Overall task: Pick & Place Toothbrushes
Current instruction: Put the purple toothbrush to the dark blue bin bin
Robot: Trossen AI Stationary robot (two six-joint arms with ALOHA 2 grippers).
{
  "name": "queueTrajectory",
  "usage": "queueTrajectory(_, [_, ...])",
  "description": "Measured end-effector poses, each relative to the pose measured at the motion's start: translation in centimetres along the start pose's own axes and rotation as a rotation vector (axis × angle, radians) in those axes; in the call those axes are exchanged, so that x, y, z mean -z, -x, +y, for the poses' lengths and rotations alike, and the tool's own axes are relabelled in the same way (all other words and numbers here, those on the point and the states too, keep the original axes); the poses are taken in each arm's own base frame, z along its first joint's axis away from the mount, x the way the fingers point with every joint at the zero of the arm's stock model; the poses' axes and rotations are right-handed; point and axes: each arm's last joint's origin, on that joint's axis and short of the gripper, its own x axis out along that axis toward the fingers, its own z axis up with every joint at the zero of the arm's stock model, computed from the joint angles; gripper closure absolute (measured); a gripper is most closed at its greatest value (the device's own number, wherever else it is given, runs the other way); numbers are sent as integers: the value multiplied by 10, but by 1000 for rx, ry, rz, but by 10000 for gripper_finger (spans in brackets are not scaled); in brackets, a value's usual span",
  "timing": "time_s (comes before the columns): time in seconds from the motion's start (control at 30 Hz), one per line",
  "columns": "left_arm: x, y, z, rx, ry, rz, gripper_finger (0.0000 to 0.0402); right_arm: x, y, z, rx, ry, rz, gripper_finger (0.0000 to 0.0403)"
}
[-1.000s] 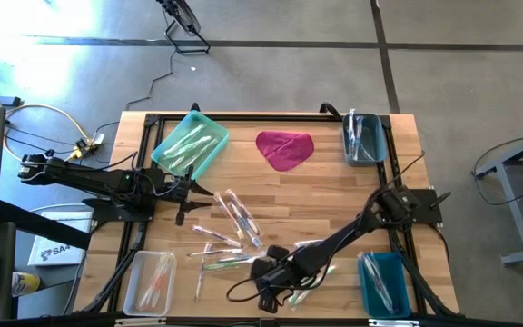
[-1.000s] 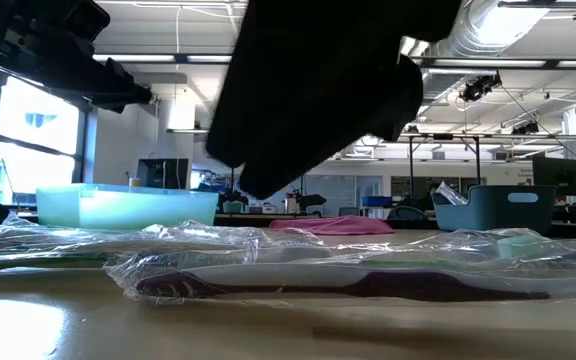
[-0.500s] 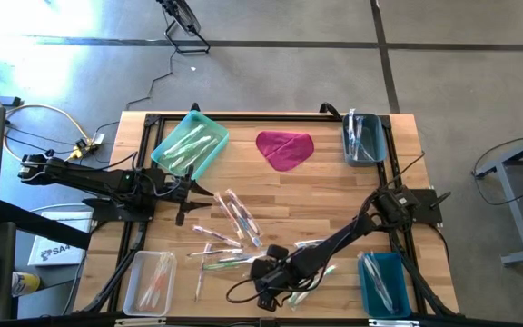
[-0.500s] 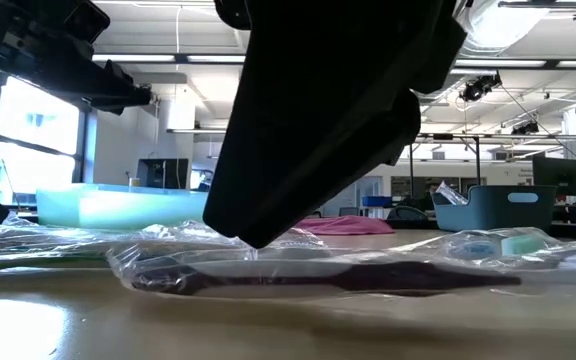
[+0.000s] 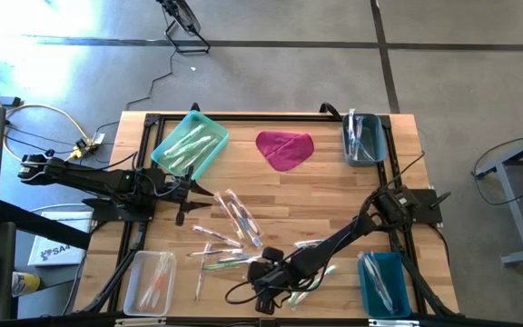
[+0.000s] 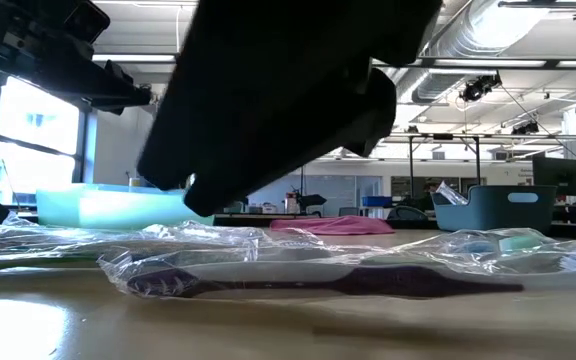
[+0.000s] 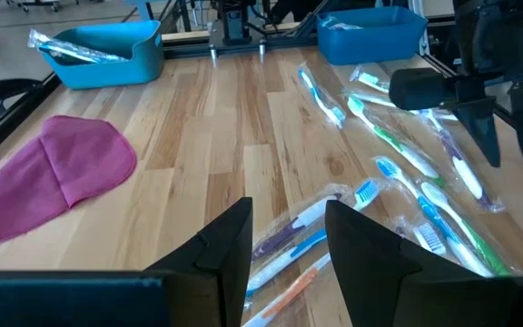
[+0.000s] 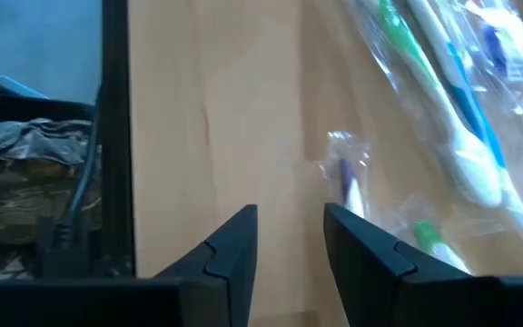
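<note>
Several wrapped toothbrushes [image 5: 234, 222] lie loose on the wooden table's middle. More of them sit in the teal tray [image 5: 189, 143], the clear box [image 5: 148, 282] and the two blue bins. My right gripper [image 5: 263, 272] hovers open near the table's front, over the loose pile; a purple toothbrush [image 8: 343, 177] lies just ahead of its fingers [image 8: 234, 245], nothing between them. The low view shows that purple toothbrush [image 6: 318, 283] flat in its wrapper under my right gripper [image 6: 193, 205]. My left gripper [image 5: 196, 193] waits open at the left, above other toothbrushes [image 7: 307, 232].
A magenta cloth [image 5: 284, 148] lies at the far middle. One blue bin [image 5: 363, 138] stands at the far right corner and another [image 5: 384, 282] at the near right. Bare wood shows between the cloth and the pile.
In the low view my right gripper's end dipped close to the purple toothbrush's wrapper, then swung toward the table's left and a little up. The wrapped purple toothbrush has shifted slightly to the left on the table.
</note>
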Motion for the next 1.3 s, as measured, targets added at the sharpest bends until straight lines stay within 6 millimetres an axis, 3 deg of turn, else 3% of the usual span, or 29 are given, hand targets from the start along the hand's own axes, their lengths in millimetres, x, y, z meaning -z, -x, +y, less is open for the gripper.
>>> queueTrajectory(0.53, [0,0,0,0,0,0,265,-3,-2,-11,52,-8,19,282])
queueTrajectory(1.3, [0,0,0,0,0,5,265,11,-26,-16,50,-6,87,282])
